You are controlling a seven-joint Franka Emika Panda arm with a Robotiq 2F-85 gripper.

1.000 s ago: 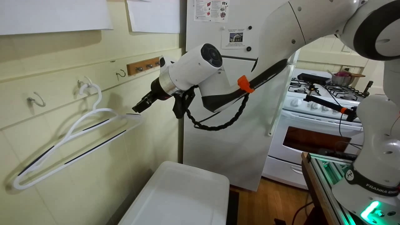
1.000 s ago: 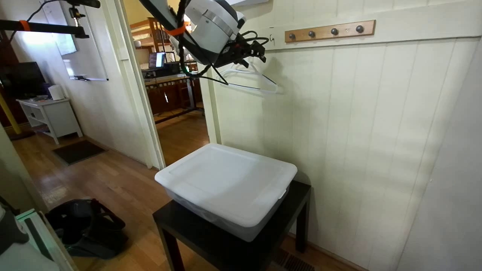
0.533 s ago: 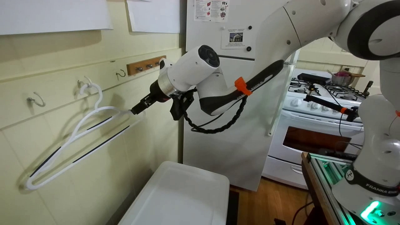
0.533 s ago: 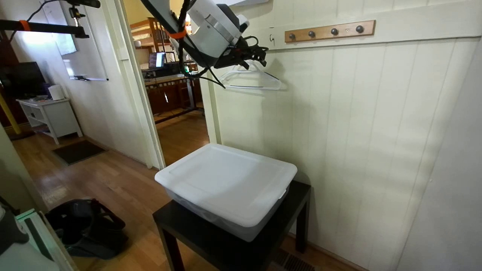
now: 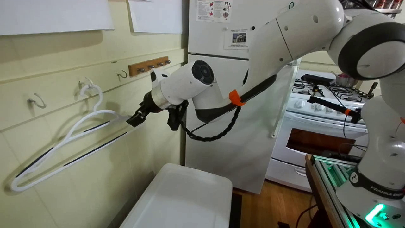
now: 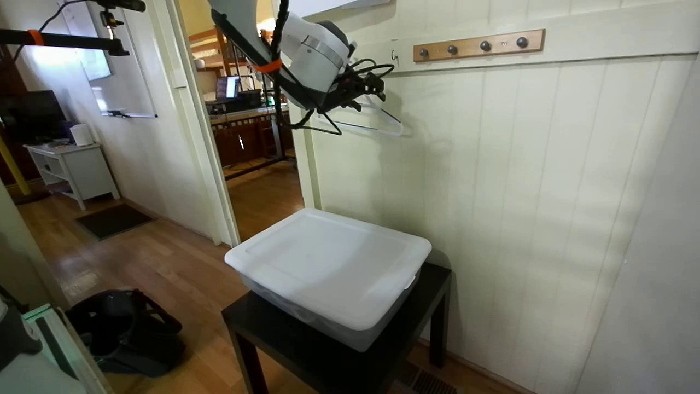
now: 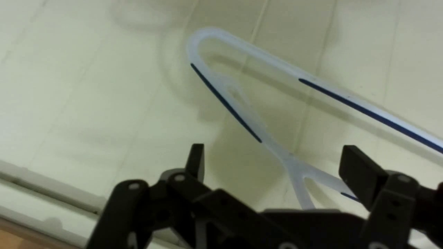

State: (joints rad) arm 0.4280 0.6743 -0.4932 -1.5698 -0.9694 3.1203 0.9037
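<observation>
Wrist view: my black two-fingered gripper (image 7: 271,152), jaws wide and empty, frames the white triangular plastic hanger (image 7: 294,166). Below the brown wooden peg rail (image 6: 470,47), I've just dipped lower; the hanger there has swung back, ungripped.

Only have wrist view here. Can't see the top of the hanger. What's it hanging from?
Observer: The top of the white hanger loops over a metal wall hook; it shows in an exterior view.
Operator: Anything standing lower down?
Observer: Yes, a lidded storage bin on a small black table.
Operator: Any slack lines out of my frame?
Observer: A braided black cable hangs in a loop below the arm.
</observation>
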